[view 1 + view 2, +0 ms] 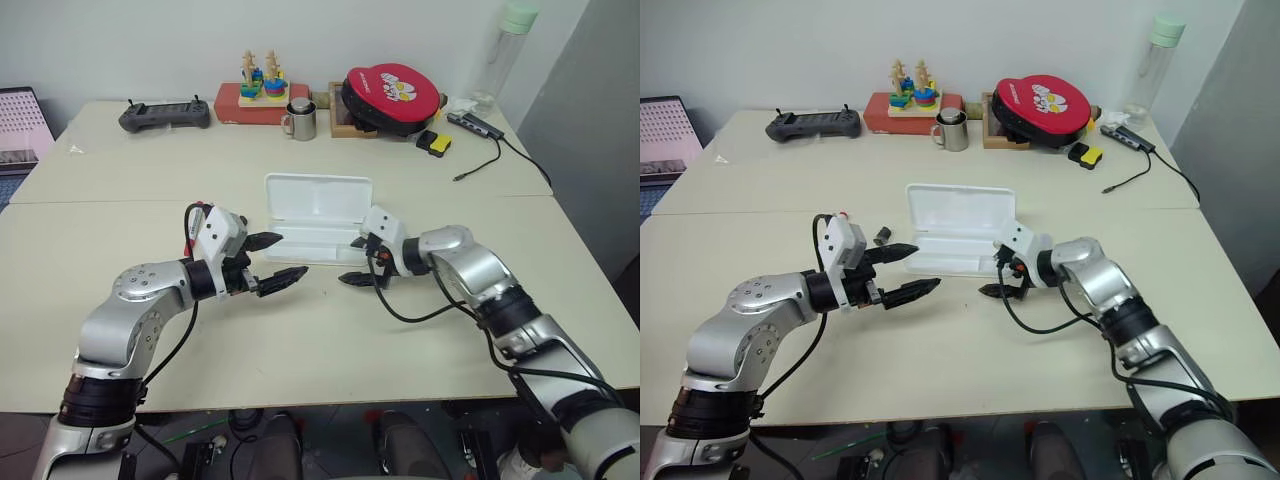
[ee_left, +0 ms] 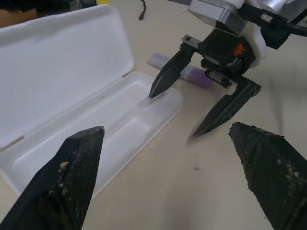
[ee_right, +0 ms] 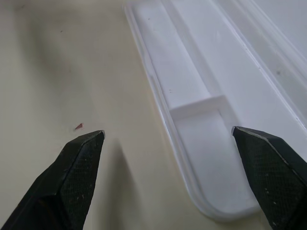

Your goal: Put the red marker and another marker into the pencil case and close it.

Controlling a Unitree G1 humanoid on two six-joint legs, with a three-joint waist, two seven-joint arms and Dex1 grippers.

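The white pencil case point(image 1: 318, 193) lies open mid-table, lid raised at the back and tray point(image 2: 136, 127) empty. My left gripper point(image 1: 292, 256) hovers open at the tray's front left corner. My right gripper point(image 1: 349, 260) is open at the tray's right end, with one fingertip point(image 2: 154, 90) over the tray and the other above the table. The lavender marker point(image 2: 193, 74) lies on the table just behind the right gripper. A small red tip point(image 1: 843, 214) peeks out behind my left wrist; I cannot tell whether it is the red marker.
A small black cylinder point(image 1: 882, 236) lies left of the case. Along the far edge stand a black controller point(image 1: 165, 115), a red box with a stacking toy point(image 1: 262, 95), a metal mug point(image 1: 300, 120), a red round case point(image 1: 392, 97), a bottle point(image 1: 508, 45) and a cable hub point(image 1: 478, 125).
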